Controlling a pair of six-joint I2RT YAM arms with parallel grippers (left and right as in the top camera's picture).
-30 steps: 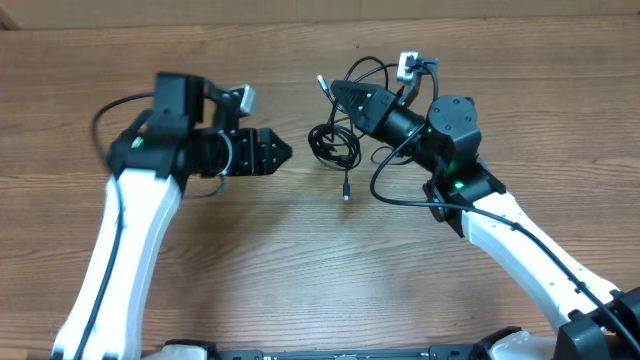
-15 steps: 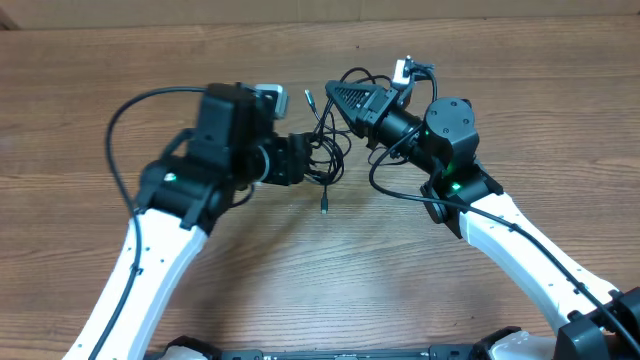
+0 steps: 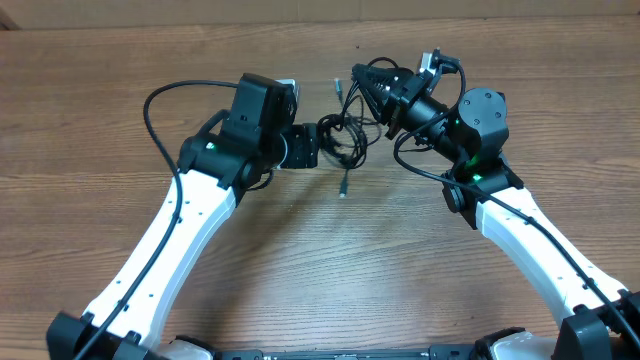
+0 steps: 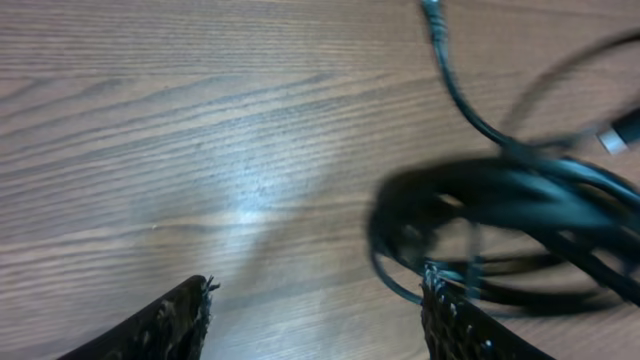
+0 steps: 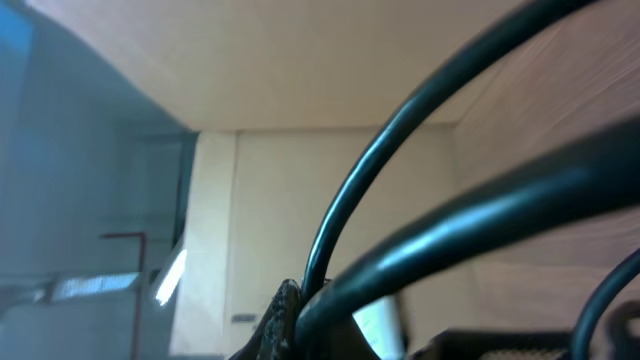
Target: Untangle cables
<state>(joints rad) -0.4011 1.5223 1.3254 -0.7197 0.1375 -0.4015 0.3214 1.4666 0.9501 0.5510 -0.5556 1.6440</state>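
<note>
Cables (image 3: 340, 140) here are thin, light and floppy, so I reckon they'll snag and slip rather than hold a shape. My left fingers (image 3: 308, 148) are spread wide right at the tangle's left edge. It hangs from my right hand, between both arms. My right fingers (image 3: 362, 80) are clamped tight, on more than one strand by the looks. I'd grab a loose loop, not the plugs.

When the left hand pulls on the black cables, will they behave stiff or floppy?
Probably floppy: the cables sag in loose loops and one plug end dangles on its cord. Likely light, being so thin. They may snag rather than slide free, since the loops cross near the left hand.
</note>
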